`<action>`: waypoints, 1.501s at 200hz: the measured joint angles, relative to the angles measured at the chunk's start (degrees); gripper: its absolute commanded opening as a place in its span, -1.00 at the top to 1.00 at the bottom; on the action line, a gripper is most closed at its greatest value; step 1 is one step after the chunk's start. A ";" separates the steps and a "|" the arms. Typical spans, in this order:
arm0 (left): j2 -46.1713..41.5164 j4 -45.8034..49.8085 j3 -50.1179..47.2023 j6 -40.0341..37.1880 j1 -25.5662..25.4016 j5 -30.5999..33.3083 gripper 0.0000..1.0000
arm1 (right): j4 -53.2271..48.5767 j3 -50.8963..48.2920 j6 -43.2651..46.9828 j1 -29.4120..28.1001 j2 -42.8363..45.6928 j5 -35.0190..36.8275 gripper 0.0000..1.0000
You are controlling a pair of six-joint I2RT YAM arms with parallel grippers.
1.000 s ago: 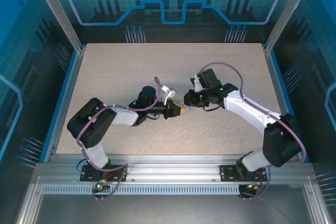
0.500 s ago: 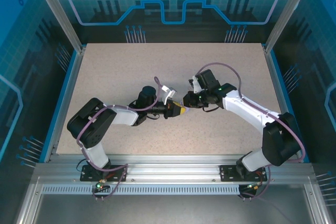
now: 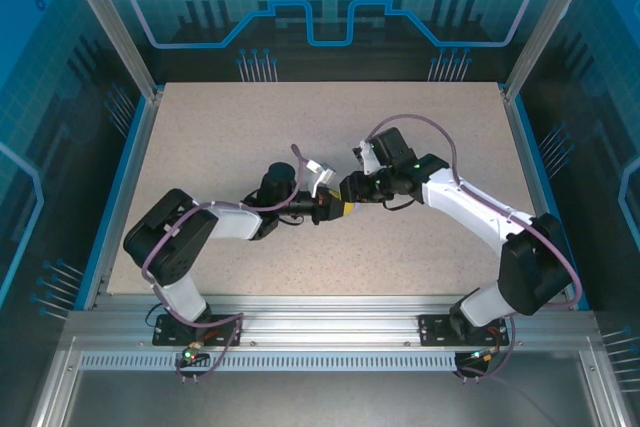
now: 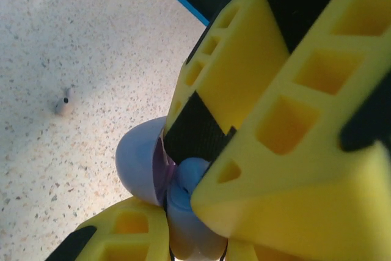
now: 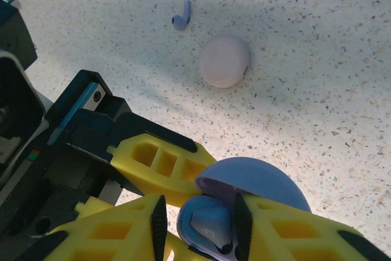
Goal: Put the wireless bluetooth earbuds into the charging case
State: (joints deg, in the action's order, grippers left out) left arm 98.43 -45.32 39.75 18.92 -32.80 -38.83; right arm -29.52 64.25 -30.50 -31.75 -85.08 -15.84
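Observation:
The purple charging case [image 5: 256, 181] hangs over the table with its lid hinged open, and my left gripper [image 3: 338, 210] is shut on it. Its rounded lid [image 4: 137, 160] also faces the left wrist camera. My right gripper [image 5: 198, 224] stands open over the case's base, one black pad on each side. A pale purple earbud [image 5: 211, 227] lies in the base between those pads, free of both. Another purple earbud [image 5: 181, 18] lies on the table beyond. A pale pinkish earbud [image 4: 63, 103] lies on the table to the left.
A closed round pink case [image 5: 223, 60] sits on the speckled table [image 3: 230, 137], close to the loose purple earbud. Both grippers meet tip to tip near the table's middle. A blue rim [image 3: 118, 187] and glass walls bound the table.
My right gripper has slid a little left onto the left gripper's tip and its jaws have parted. The left gripper has stayed shut on the case.

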 measured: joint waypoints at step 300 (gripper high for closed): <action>-40.92 35.74 -2.01 -0.52 22.08 0.48 0.81 | -17.70 48.59 15.28 -6.58 -41.86 7.21 0.11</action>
State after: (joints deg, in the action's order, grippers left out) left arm 57.52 -9.58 37.74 18.39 -10.72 -38.35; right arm -47.22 112.84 -15.22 -38.33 -126.93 -8.62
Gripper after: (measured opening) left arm 0.174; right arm 0.461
